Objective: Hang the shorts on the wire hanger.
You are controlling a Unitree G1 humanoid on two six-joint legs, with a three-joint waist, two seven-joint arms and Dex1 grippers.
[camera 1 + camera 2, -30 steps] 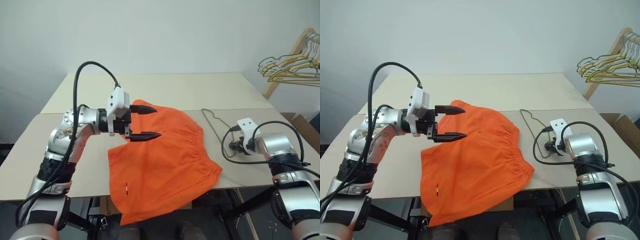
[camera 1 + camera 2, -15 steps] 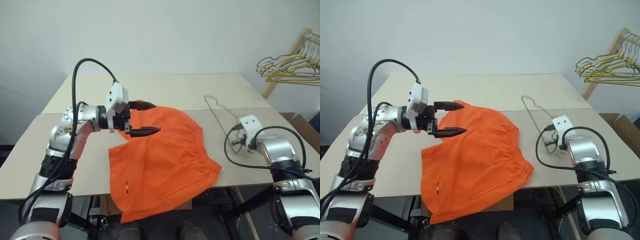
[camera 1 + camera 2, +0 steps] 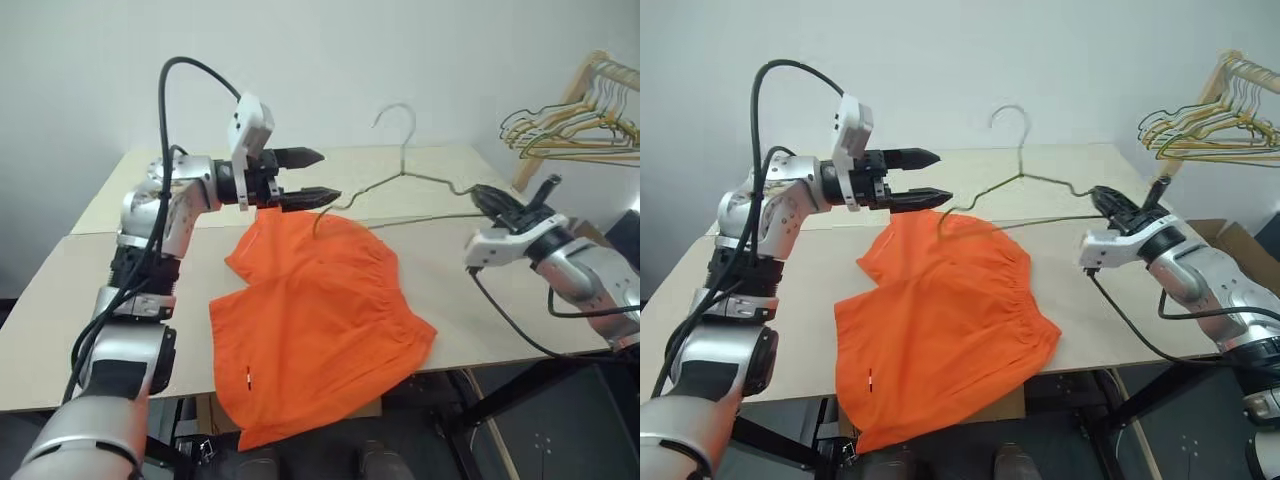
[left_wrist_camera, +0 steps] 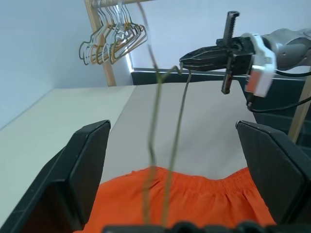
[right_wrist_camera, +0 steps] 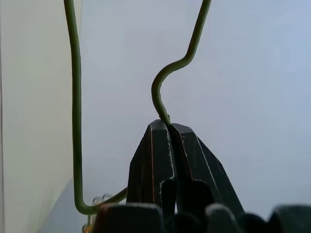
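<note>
Pale wall is backing a beige bench [image 3: 90, 290] made of two tops pushed together, with a wooden rack [image 3: 560, 110] carrying a bunch of yellowish hangers [image 3: 560, 135] standing off its far right corner. Lying spread across the bench's middle are the shorts [image 3: 320, 330], bright orange, with the gathered waistband facing the robot's right and one leg hanging over the near edge; a tiny white mark is showing near that hem.

Up in the air above the bench, the right gripper [image 3: 490, 198] is holding the wire hanger [image 3: 400, 178] by its right-hand corner, jaws pinched tight together on the thin wire, as the right wrist view is showing up close. The hanger is sitting roughly upright, hook at the top, with its opposite corner reaching down over the far part of the shorts; whether it is touching the fabric is unclear.

Just beside that far corner, the left gripper [image 3: 325, 175] is hovering level, pointing toward the hanger, its jaws standing wide apart and gripping nothing.
</note>
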